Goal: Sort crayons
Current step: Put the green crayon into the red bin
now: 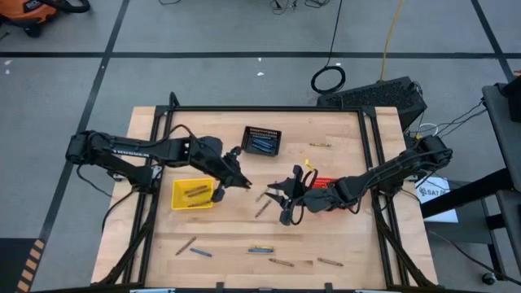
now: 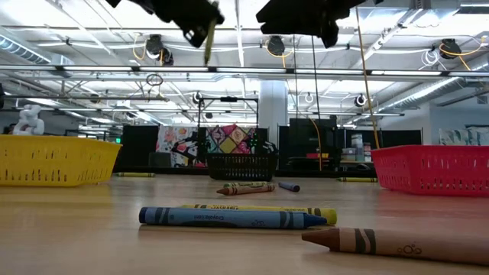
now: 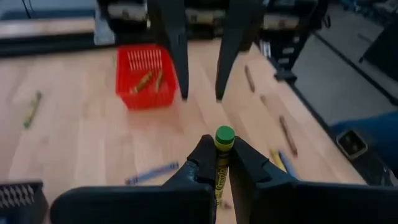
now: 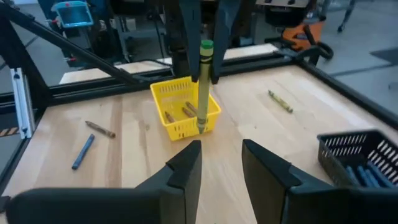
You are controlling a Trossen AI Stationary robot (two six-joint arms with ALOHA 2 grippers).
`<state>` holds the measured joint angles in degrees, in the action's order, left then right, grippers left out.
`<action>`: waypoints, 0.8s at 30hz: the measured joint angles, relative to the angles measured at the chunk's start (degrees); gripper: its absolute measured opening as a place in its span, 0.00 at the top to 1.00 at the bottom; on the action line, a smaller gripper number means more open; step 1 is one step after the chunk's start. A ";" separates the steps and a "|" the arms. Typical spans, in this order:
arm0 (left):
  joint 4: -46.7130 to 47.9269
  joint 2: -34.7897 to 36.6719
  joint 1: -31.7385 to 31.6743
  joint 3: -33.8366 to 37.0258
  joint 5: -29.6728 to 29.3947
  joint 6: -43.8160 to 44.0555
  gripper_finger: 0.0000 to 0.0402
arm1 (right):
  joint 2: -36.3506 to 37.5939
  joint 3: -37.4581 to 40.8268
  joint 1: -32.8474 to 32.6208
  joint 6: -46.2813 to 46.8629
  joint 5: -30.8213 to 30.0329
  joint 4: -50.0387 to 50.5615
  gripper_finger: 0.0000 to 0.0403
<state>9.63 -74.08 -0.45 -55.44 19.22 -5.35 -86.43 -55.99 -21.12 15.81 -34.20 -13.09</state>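
Left to right across the worktop: yellow basket near the left edge with tan crayons inside; just right of it, left gripper, fingers clamped on an olive-yellow crayon raised off the wood; black basket of blue crayons toward the far edge; right gripper mid-worktop, fingers spread and holding nothing; red basket beside it. Loose crayons along the near edge.
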 joint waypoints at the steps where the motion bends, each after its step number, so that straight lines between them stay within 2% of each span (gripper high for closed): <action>1: -1.17 -0.02 0.00 0.00 0.00 0.02 0.97 | 0.00 0.00 0.07 -0.71 0.00 -0.44 0.75; 16: -13.60 -0.04 0.11 0.00 0.01 0.08 0.97 | -0.04 0.00 3.35 -8.18 3.11 -7.13 0.75; 20: -15.66 -0.04 0.11 0.00 0.02 0.02 0.97 | -0.04 0.00 5.07 -9.98 7.25 -9.97 0.75; 24: -16.50 -0.04 0.09 0.00 0.00 -0.01 0.97 | -0.04 0.00 6.05 -11.04 8.14 -11.81 0.75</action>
<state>-6.87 -74.13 -0.36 -55.44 19.22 -5.35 -86.48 -55.99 -15.07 4.77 -26.05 -24.90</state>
